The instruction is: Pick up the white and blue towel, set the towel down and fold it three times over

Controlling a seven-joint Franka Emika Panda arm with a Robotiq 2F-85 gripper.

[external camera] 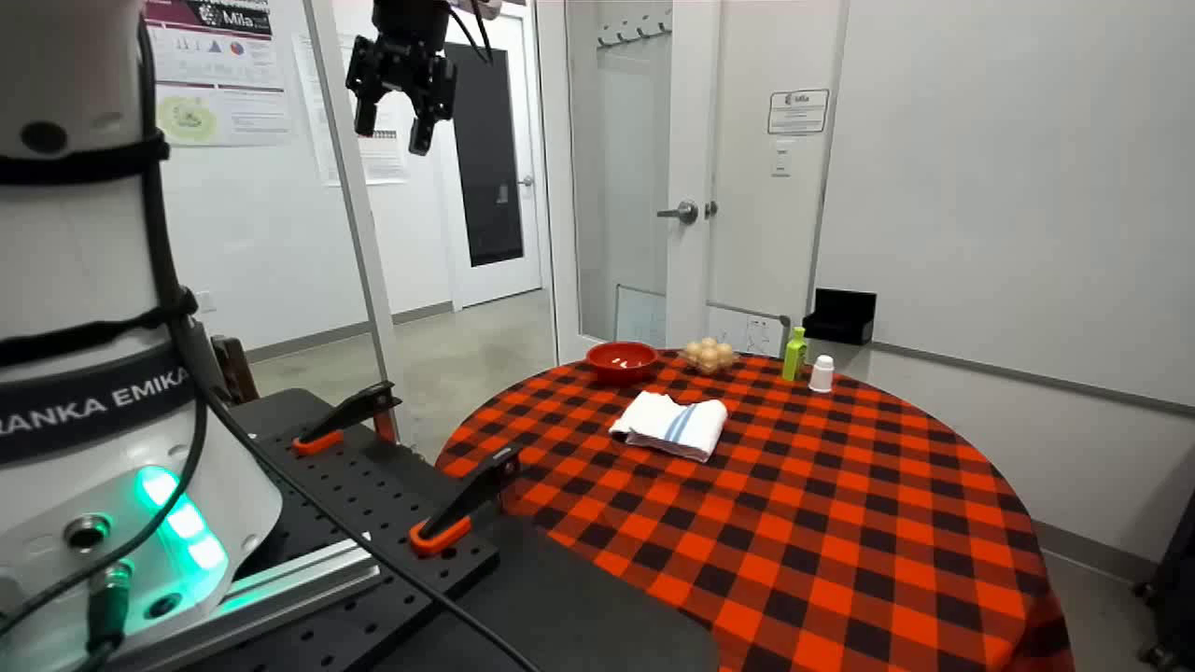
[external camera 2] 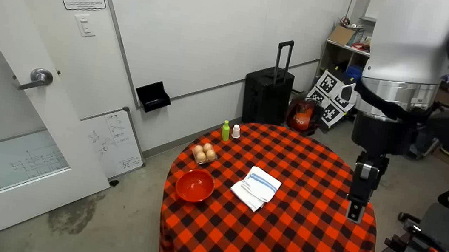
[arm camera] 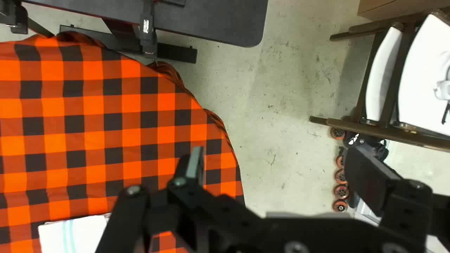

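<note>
Black, the gripper (external camera: 394, 136) hangs high, clear of the red-and-black checked tablecloth (external camera: 840, 523), its 2 fingers (external camera: 422, 138) spread wide. The folded white and blue towel (external camera 2: 256, 188) lies on the tablecloth, in from the round edge. Near that edge stand the red bowl (external camera 2: 195, 186), brown eggs (external camera 2: 202, 156) near it, the green bottle (external camera 2: 225, 131) and, just beside, a white container (external camera 2: 236, 132).

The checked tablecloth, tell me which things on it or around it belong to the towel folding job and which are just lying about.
For the job:
white and blue towel, lying in folds on the checked tablecloth
gripper, open, holding nothing

Just lying about:
red bowl
eggs
green bottle
small white container
</note>
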